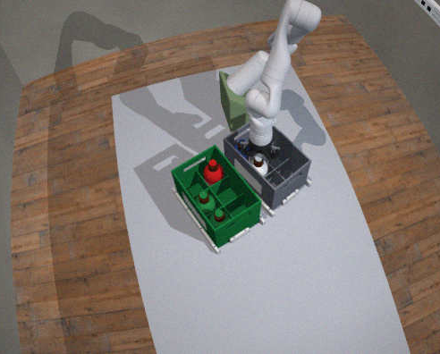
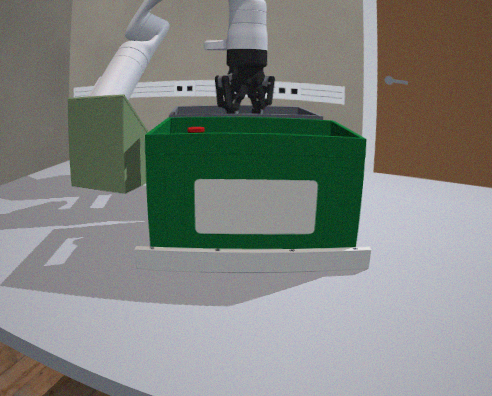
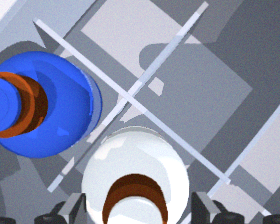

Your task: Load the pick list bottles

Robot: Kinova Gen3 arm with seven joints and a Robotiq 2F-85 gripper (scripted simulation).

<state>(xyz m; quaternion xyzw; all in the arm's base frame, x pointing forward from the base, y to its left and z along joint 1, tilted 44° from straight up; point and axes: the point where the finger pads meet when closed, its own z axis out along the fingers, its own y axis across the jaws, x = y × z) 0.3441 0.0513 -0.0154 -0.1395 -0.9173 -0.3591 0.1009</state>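
Observation:
The grey crate (image 1: 292, 189) (image 2: 309, 116) holds a blue bottle (image 1: 239, 149) (image 3: 66, 100) and a white bottle (image 1: 262, 169) (image 3: 101, 175), both upright with brown necks. My gripper (image 1: 261, 153) (image 2: 244, 109) (image 3: 138, 212) points down over the grey crate and is open, one finger on each side of the white bottle's neck and cap in the wrist view. The green crate (image 1: 240, 225) (image 2: 172, 200) holds an upright red bottle (image 1: 213, 174) (image 2: 196, 130) and two green-capped bottles, one (image 1: 206, 204) in a side cell and one (image 1: 219, 215) in a near corner. I cannot see the pick list.
A green angled block (image 1: 234, 105) (image 2: 97, 145) stands behind the crates, beside the arm. White rails (image 1: 194, 221) (image 2: 252, 261) run along the crate bases. The two crates stand close side by side. Thin dividers (image 3: 176, 140) separate the grey crate's cells.

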